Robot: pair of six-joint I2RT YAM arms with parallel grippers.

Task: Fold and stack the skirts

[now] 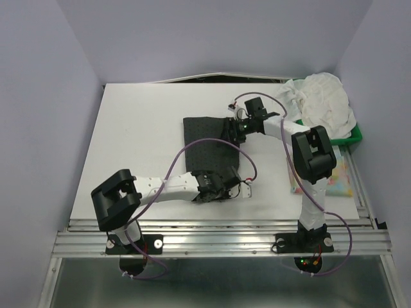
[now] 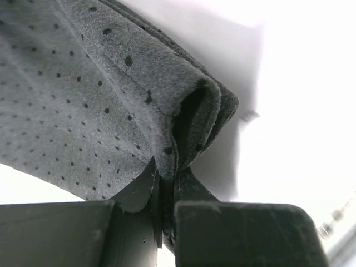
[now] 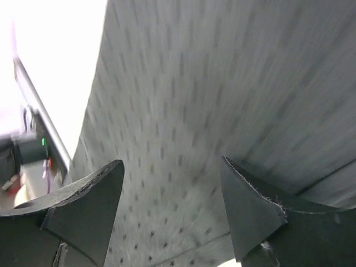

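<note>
From above, the charcoal skirt (image 1: 207, 149) lies spread near the middle of the white table (image 1: 141, 141), dark and finely speckled, its near edge bunched. The white skirt (image 1: 324, 102) is heaped, crinkled, in the green tray (image 1: 355, 136) at the far right corner, and the yellow floral skirt (image 1: 340, 178) lies flat at the right edge, partly under the right arm. The left arm stretches low from its base to the near edge of the charcoal skirt. The right arm rises, bends at the elbow and reaches left to its far right corner. The left wrist view shows the left gripper (image 2: 166, 178) pinched tight on a doubled fold of the dotted grey cloth, lifted off the table. In the right wrist view, the right gripper (image 3: 172, 164) is spread wide, holding nothing, with the blurred speckled cloth just beyond its fingers.
</note>
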